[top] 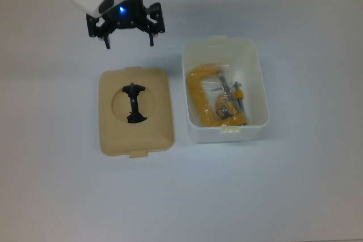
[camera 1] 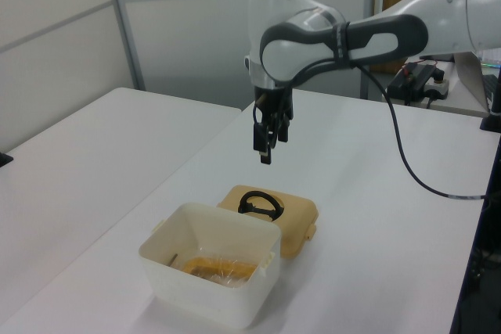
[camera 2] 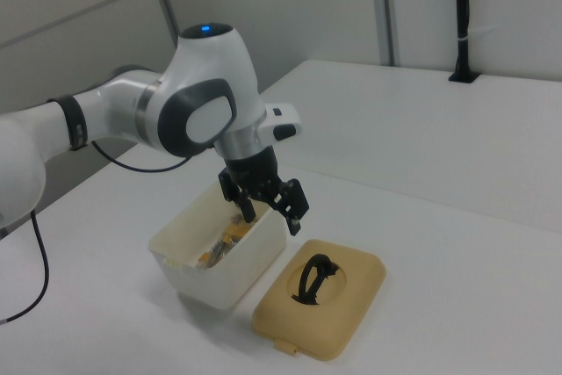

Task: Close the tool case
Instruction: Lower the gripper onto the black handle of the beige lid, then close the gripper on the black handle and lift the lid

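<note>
The tool case's white tub (top: pixel 255 80) (camera 1: pixel 200 291) (camera 2: pixel 198 283) stands open on the table, with yellow tools in clear plastic inside. Its tan lid (top: pixel 153 131) (camera 1: pixel 301 213) (camera 2: pixel 360 283) lies flat beside the tub, on the top view's left, its black handle (top: pixel 133 103) (camera 1: pixel 260 203) (camera 2: pixel 313 277) in the round recess. My gripper (top: pixel 129 42) (camera 1: pixel 264 152) (camera 2: pixel 272 217) hangs open in the air above the table, just beyond the lid's far edge in the top view. Nothing sits between the fingers.
The white table (top: pixel 283 196) carries only the tub and lid. In the left view a black cable (camera 1: pixel 407 154) trails from the arm down to the table's right side, and a second white table (camera 1: pixel 78 154) stands at the left view's left.
</note>
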You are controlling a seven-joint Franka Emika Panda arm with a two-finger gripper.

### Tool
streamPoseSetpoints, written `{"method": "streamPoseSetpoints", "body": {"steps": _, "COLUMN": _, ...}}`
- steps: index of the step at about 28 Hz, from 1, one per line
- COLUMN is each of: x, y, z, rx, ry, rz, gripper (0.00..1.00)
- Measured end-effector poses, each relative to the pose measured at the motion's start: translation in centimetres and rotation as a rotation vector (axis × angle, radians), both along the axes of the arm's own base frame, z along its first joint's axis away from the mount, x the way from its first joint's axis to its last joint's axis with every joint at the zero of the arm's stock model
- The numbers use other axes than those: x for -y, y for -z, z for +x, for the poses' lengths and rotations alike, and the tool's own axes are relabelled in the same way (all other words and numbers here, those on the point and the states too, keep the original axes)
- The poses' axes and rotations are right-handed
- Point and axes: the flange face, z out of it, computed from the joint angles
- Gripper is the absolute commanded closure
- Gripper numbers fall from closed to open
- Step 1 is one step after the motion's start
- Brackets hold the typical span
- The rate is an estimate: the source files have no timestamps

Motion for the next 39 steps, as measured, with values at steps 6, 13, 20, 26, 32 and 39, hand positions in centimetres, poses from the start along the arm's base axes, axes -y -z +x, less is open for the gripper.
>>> {"method": "streamPoseSetpoints", "body": {"steps": 6, "x": 0.3, "y": 2.8, "z": 0.8, "rx": -0.003, "ry": 0.005, "rz": 0.0, "gripper": 0.0}}
{"method": "streamPoseSetpoints", "body": {"steps": 13, "x": 0.9, "y": 6.7, "z": 2.6, "rx": 0.005, "ry": 0.013, "rz": 0.0, "gripper": 0.0}}
{"method": "streamPoseSetpoints", "body": {"steps": 20, "x": 0.9, "y": 9.9, "z": 3.6, "rx": -0.012, "ry": 0.014, "rz": 0.0, "gripper": 0.0}}
{"method": "streamPoseSetpoints", "body": {"steps": 26, "x": 0.9, "y": 11.5, "z": 4.1, "rx": -0.013, "ry": 0.012, "rz": -0.003, "gripper": 0.0}}
{"method": "streamPoseSetpoints", "body": {"steps": 32, "x": 0.9, "y": 12.7, "z": 4.7, "rx": 0.007, "ry": 0.011, "rz": -0.004, "gripper": 0.34}}
{"method": "streamPoseSetpoints", "body": {"steps": 39, "x": 0.7, "y": 13.6, "z": 4.9, "rx": 0.009, "ry": 0.007, "rz": -0.004, "gripper": 0.84}}
